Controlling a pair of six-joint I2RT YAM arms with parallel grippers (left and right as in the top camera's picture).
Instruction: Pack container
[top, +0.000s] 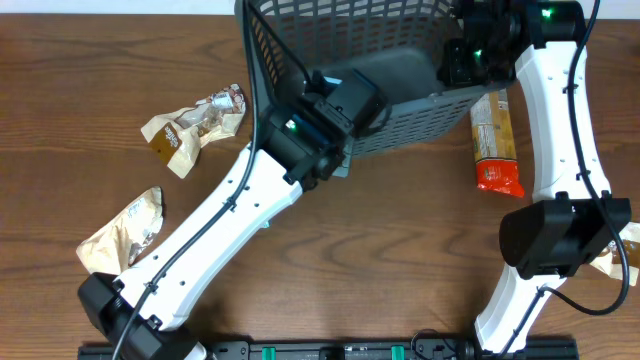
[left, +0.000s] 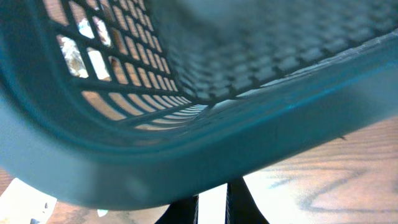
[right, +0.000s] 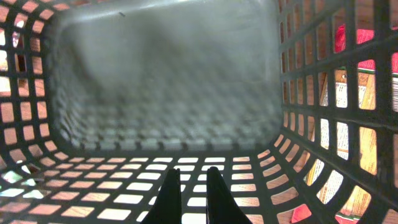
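Overhead, the basket (top: 420, 125) sits tipped at the far side of a dark wood table (top: 380, 250). The left claw (left: 212, 196) is shut just outside its near rim, and the right claw (right: 193, 186) is inside it, fingers together. Crumpled packets (top: 195, 125) lie to its left and an orange packet (top: 495, 140) just to its right.

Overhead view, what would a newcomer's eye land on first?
The big dark grey basket at the top centre, with both white arms reaching to it. Next, the crumpled tan packets on the left and the orange-red packet just right of the basket.
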